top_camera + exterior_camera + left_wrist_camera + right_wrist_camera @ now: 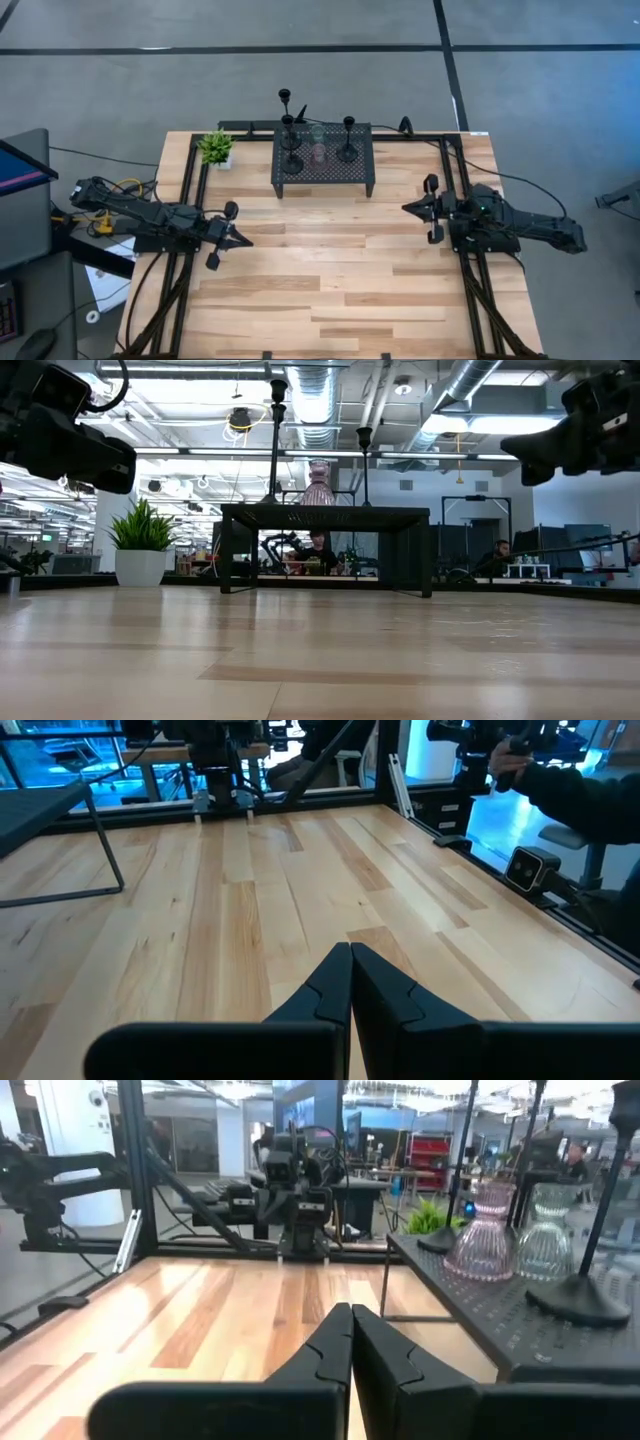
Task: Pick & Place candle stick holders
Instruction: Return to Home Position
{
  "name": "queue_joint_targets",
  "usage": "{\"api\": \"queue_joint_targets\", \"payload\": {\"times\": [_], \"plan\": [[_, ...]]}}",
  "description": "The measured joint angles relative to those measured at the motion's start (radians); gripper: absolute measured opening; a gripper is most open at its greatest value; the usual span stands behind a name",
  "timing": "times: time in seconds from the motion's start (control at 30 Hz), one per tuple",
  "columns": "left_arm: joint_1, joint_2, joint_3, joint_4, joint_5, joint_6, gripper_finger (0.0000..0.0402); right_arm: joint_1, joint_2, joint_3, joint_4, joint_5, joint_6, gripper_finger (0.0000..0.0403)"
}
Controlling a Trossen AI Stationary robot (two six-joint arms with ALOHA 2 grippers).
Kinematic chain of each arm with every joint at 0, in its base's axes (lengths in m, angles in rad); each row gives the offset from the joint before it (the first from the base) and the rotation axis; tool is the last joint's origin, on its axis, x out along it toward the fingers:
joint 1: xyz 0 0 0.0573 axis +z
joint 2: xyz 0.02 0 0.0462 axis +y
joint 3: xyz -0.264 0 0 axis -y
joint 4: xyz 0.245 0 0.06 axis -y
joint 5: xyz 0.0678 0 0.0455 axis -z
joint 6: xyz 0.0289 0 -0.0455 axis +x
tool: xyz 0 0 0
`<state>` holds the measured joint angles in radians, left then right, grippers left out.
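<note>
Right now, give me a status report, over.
Left gripper shut, right gripper shut, both empty. Three candle holders and two glass vases standing on black stand. Potted plant beside stand, away from both arms.

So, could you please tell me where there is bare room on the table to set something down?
The wooden table is bare between the left end effector and right end effector, and on the whole stretch in front of the black perforated stand. Crowded: the stand's top, filled with candle stick holders and glass vases; only its front strip is bare.

Open tabletop [330, 270] before the perforated stand [322, 178]
</note>
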<state>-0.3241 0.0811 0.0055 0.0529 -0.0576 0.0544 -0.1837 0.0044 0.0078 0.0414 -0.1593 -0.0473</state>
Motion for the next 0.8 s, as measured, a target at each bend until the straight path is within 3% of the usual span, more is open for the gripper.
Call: {"api": "queue_joint_targets", "payload": {"times": [0.8], "plan": [[0.0, 0.0, 0.0, 0.001, -0.001, -0.006, 0.0011, -0.001, 0.003, -0.002, -0.002, 0.003, 0.048, 0.0]]}}
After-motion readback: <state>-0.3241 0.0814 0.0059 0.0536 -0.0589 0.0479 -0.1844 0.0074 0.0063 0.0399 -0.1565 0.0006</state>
